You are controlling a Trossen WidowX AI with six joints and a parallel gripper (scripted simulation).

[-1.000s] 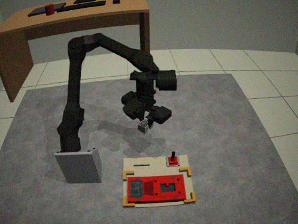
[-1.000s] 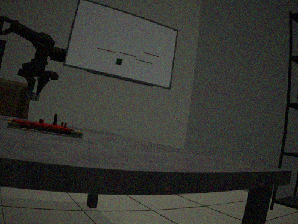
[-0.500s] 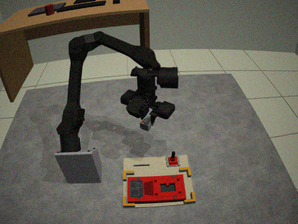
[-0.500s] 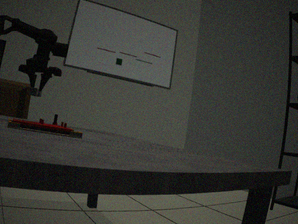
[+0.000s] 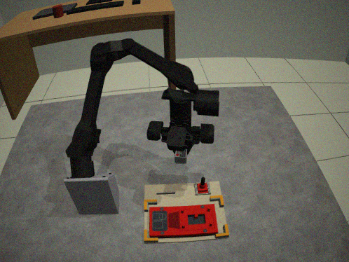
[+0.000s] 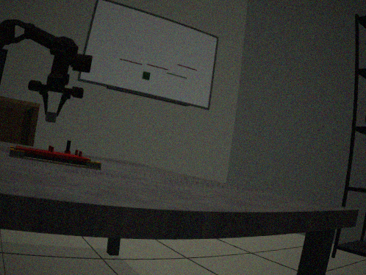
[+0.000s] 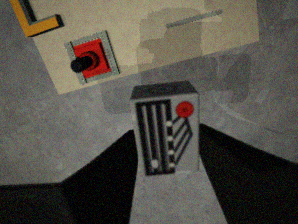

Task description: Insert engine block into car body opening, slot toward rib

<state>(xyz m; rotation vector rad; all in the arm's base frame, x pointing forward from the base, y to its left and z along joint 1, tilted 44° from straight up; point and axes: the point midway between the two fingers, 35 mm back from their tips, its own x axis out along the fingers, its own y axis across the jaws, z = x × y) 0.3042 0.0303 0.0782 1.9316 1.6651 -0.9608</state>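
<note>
Grey mottled mat point(image 5: 259, 147), pale tiled floor beyond, whiteboard point(image 6: 154, 51) on the wall; one gripper point(image 5: 181, 154) point(image 6: 51, 113) point(image 7: 166, 133), jaws closed on the engine block point(image 5: 181, 159) point(image 6: 51, 118) point(image 7: 183, 150) — raised above the mat, gripped by its sides, presumably to leave its underside free for seating; one red car body point(image 5: 161, 234) point(image 6: 33, 151), opening unfilled, framed by yellow corner brackets point(image 5: 151, 240) point(image 7: 46, 24); one upright black lever point(image 5: 202, 181) point(image 6: 68, 146) point(image 7: 81, 64) beside it — likely obstacle to a low approach

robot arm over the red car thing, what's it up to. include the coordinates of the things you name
The pincer point(image 5: 181, 154) point(image 6: 51, 113) point(image 7: 166, 133) is shut on the grey engine block point(image 5: 181, 160) point(image 6: 51, 117) point(image 7: 181, 150), holding it in the air. The red car body point(image 5: 162, 208) point(image 6: 33, 151) lies on the pale board point(image 5: 182, 200) point(image 7: 125, 35) with its opening unfilled, so the block still has to be fitted there.
</note>
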